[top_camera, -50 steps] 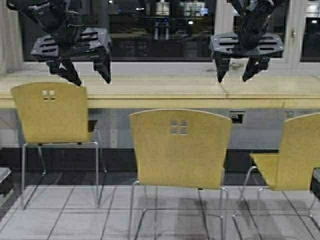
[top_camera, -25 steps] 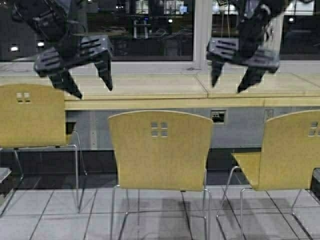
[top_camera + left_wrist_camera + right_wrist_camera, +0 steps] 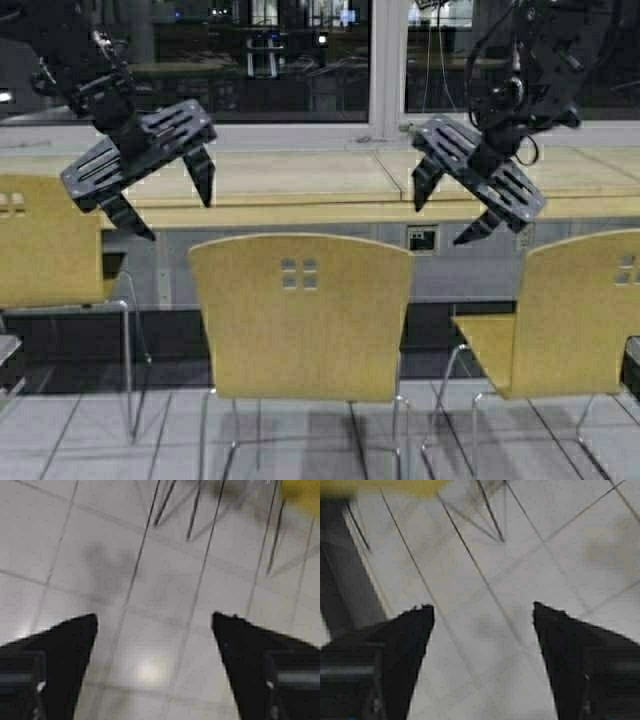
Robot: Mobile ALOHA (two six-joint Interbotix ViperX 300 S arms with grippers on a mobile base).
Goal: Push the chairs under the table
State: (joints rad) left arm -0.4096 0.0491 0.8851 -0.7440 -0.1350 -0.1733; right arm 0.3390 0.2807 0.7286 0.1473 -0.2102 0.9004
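The desk [image 3: 300,190] is the largest thing in view, a long, narrow pale yellow wood top with a thick front edge, running the whole width of the high view beneath a dark window [image 3: 260,60]; a seam in the top shows right of the middle, and a grey panel with a small socket plate [image 3: 422,238] sits under its front edge. Three chairs stand in front of it on the pale tiled floor [image 3: 100,440], all alike, with yellow-tan curved plywood backs and thin chrome legs; the middle chair [image 3: 300,320] faces the desk squarely, its back pierced by four small square cutouts near the top, and it stands clear of the desk edge, not tucked under; the left chair [image 3: 50,250] is cut off by the frame's edge and stands nearer the desk; the right chair [image 3: 590,320] is turned at an angle so that its seat shows beside its back. The left gripper [image 3: 170,195] hangs in the air above the gap between the left and middle chairs, tilted, its jaws apart and touching nothing; the right gripper [image 3: 445,215] hangs above the gap between the middle and right chairs, tilted the other way, its jaws likewise apart and empty; both wrist views look down on floor tiles between the spread jaws.
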